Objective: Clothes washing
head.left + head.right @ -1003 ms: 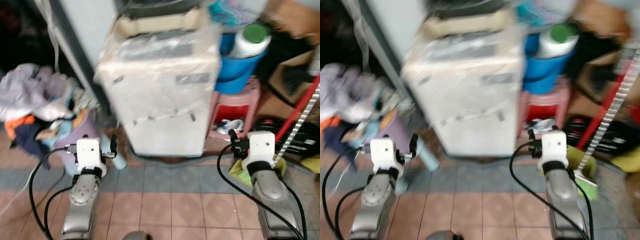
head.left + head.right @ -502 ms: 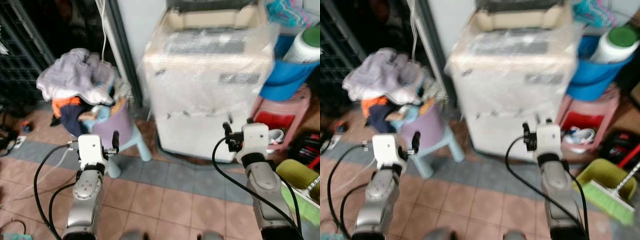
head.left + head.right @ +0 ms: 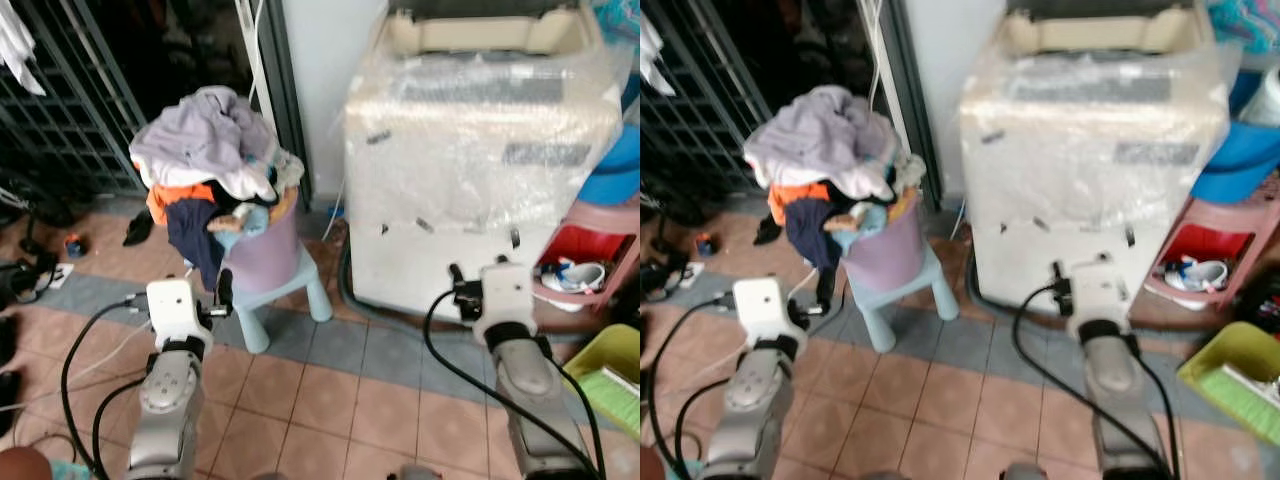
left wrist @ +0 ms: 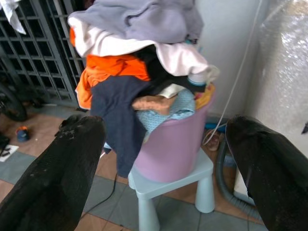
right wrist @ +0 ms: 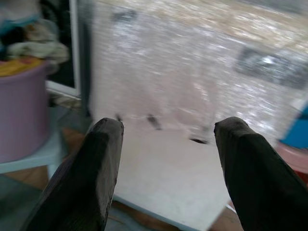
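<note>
Purple plastic forms the laundry basket (image 3: 265, 245), which stands on a small pale-blue stool (image 3: 285, 300) on the tiled floor (image 3: 330, 400). It is heaped above its rim with clothes (image 3: 205, 150): a grey garment on top, white, orange and navy pieces under it, the navy one hanging down the basket's side. Just beside the stool, to the robot's right, stands the washing machine (image 3: 480, 170), white and wrapped in clear bubble film, its top opening visible at the upper edge of the head views. A grey drain hose (image 4: 224, 180) curves along the floor at its base.

Both silver arms are held forward and low. The left gripper (image 4: 163, 163) points at the basket and stool, its two black fingers (image 4: 57, 178) spread wide with nothing between them. The right gripper (image 5: 166, 168) faces the machine's wrapped front, fingers likewise wide apart and empty; that wrist view is somewhat blurred, so fine detail on the panel cannot be read.

Behind the basket is a dark metal grille gate (image 3: 70, 100). To the right of the machine sit a pink stool (image 3: 585, 255), a blue tub (image 3: 615, 165) on it, and a yellow-green bin (image 3: 610, 375) on the floor
</note>
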`<state>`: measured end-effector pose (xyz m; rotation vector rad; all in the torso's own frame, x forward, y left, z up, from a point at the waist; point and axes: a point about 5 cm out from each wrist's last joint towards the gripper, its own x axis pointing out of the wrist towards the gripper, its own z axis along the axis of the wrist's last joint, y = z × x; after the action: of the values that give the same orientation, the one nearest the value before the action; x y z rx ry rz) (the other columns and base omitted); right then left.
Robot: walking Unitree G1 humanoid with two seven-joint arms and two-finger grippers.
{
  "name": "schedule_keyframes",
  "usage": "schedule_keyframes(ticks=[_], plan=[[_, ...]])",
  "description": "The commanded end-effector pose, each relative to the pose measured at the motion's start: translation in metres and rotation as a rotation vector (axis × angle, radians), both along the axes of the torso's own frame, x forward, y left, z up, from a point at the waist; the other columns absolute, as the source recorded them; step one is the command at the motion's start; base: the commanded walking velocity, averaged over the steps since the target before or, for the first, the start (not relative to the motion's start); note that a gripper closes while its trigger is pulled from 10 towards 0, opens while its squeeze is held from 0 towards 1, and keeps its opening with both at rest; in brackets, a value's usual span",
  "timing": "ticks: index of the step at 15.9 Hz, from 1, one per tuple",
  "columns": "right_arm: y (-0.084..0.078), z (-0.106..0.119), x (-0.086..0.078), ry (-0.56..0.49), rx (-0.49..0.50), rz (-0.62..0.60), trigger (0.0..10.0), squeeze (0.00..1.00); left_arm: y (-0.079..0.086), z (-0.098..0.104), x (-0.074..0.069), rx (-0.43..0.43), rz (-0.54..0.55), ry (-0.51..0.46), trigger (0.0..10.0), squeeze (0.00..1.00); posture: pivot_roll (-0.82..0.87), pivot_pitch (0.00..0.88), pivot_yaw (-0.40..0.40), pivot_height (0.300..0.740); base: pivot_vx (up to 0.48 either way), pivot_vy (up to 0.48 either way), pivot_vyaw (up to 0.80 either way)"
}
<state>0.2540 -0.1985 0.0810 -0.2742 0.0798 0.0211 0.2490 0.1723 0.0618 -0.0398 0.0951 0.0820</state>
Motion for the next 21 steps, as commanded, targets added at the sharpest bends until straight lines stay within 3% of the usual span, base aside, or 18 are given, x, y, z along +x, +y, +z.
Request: schedule_keyframes(ticks=[1,4,7,9,10,11,12,16,21], plan=[[0.015,0.011,0.0,-0.053,0.043,0.085,10.0,0.0,0.01,0.004,0.001,0.015,0.013,-0.019,10.0,0.0,-0.09,0.0,0.1,0.74,0.292,0.0,0.0],[0.014,0.017,0.004,-0.092,0.028,0.079,10.0,0.0,0.013,0.007,0.006,0.017,0.012,-0.034,10.0,0.0,-0.09,0.0,0.108,0.74,0.439,0.0,0.0],[0.012,0.025,0.016,-0.108,-0.052,0.067,10.0,0.0,0.015,0.011,0.013,0.025,0.013,-0.052,10.0,0.0,-0.09,0.0,0.095,0.74,0.48,0.0,0.0],[0.019,0.023,0.021,-0.091,0.03,0.06,10.0,0.0,0.015,0.012,0.014,0.018,0.023,-0.055,10.0,0.0,-0.08,0.0,0.096,0.74,0.48,0.0,0.0],[0.019,0.023,0.021,-0.098,0.022,0.059,10.0,0.0,0.015,0.011,0.013,0.017,0.025,-0.053,10.0,0.0,-0.08,0.0,0.096,0.74,0.48,0.0,0.0],[0.024,0.02,0.019,-0.063,0.007,0.079,10.0,0.0,0.015,0.007,0.007,0.008,0.036,-0.033,10.0,0.0,-0.08,0.0,0.105,0.74,0.472,0.0,0.0],[0.031,0.02,0.014,-0.052,0.066,0.161,10.0,0.0,0.014,0.003,0.002,0.0,0.038,-0.014,10.0,0.0,-0.08,0.0,0.107,0.74,0.458,0.0,0.0],[0.038,0.016,0.01,-0.071,0.062,0.199,10.0,0.0,0.008,0.0,0.0,-0.006,0.01,-0.004,10.0,0.0,-0.08,0.0,0.112,0.74,0.456,0.0,0.77],[0.036,0.027,0.025,-0.109,0.067,0.208,10.0,0.0,0.01,0.006,0.009,0.012,0.017,-0.021,10.0,0.0,-0.05,0.0,0.103,0.74,0.336,0.0,0.7]])
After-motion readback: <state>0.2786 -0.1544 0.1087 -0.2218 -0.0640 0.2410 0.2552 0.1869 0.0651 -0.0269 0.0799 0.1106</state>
